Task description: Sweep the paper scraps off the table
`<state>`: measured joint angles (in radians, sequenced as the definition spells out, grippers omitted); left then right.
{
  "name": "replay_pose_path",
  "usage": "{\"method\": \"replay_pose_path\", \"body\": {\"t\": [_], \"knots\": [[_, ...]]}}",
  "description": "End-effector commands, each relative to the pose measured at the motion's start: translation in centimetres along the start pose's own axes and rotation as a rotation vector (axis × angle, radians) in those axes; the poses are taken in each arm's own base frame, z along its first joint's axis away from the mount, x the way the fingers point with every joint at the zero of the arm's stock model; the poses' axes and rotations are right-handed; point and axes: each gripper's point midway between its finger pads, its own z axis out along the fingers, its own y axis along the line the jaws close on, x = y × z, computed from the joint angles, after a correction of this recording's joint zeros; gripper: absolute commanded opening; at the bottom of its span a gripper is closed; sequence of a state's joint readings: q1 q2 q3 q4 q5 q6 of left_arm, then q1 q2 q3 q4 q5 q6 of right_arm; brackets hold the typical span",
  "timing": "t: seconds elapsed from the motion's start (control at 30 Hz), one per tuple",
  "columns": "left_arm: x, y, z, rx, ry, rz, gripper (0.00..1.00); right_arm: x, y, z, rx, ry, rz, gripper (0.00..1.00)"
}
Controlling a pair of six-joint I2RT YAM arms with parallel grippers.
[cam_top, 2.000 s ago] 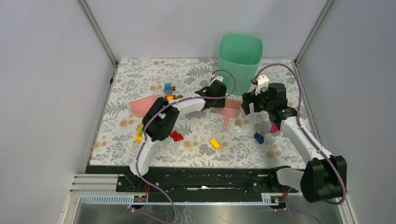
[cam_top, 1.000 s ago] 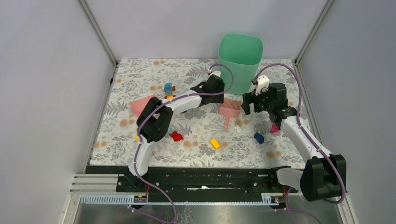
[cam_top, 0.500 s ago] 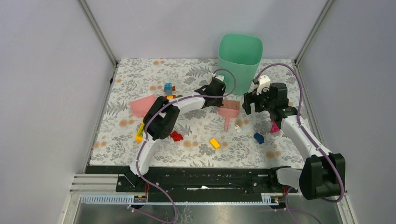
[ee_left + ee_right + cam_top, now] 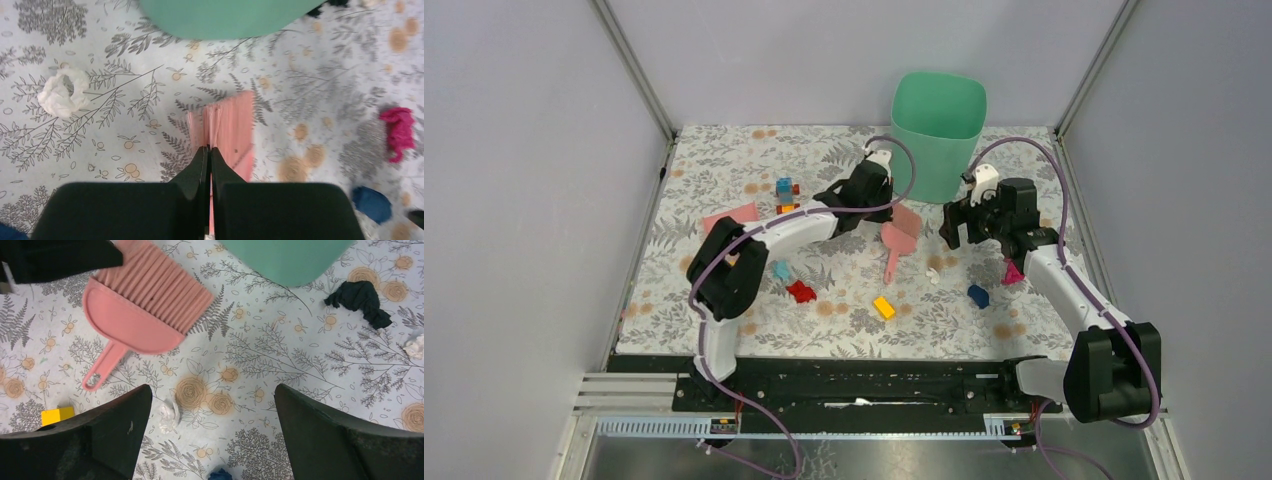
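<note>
My left gripper (image 4: 879, 208) is shut on a pink hand brush (image 4: 894, 235) and holds it tilted just in front of the green bin. In the left wrist view (image 4: 210, 150) the brush (image 4: 230, 122) points away from the closed jaws. A white paper scrap (image 4: 62, 92) lies to its left on the flowered table (image 4: 724, 160). My right gripper (image 4: 964, 222) is open and empty (image 4: 212, 390) above the table. A paper scrap (image 4: 169, 417) lies by its left finger, and also shows in the top view (image 4: 934, 266). Another scrap (image 4: 414, 346) lies at the far right.
A green bin (image 4: 937, 130) stands at the back. A pink dustpan (image 4: 729, 215) lies at the left. Coloured bricks and crumpled pieces lie about: yellow (image 4: 883, 307), red (image 4: 801, 291), blue (image 4: 978, 294), magenta (image 4: 1012, 272), teal (image 4: 781, 270). A black piece (image 4: 360, 300) lies near the bin.
My left arm has risen, and the brush in it has shifted and turned only slightly, its handle pointing to the near side. The right gripper has barely moved.
</note>
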<state>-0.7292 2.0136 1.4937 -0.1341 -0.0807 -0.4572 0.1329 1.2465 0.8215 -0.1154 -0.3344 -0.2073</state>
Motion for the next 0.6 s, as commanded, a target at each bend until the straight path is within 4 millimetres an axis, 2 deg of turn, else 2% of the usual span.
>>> {"method": "replay_pose_path", "body": {"t": [0.0, 0.13, 0.27, 0.47, 0.57], "knots": [[-4.9, -3.7, -3.9, 0.181, -0.155, 0.045, 0.00, -0.6, 1.1, -0.1, -0.075, -0.026, -0.040, 1.00], [-4.6, -4.5, -5.4, 0.243, -0.151, 0.088, 0.00, -0.6, 3.4, -1.1, -0.198, -0.069, -0.102, 0.99], [-3.9, -5.6, -7.2, 0.323, -0.131, 0.133, 0.00, -0.8, 4.8, -1.6, -0.269, -0.099, -0.132, 0.98], [-3.9, -8.3, -11.2, 0.467, -0.133, 0.213, 0.00, -1.1, 6.6, -2.5, -0.369, -0.136, -0.166, 1.00], [-3.3, -9.8, -13.4, 0.570, -0.092, 0.252, 0.00, -1.3, 7.7, -3.3, -0.427, -0.166, -0.186, 1.00]]}}
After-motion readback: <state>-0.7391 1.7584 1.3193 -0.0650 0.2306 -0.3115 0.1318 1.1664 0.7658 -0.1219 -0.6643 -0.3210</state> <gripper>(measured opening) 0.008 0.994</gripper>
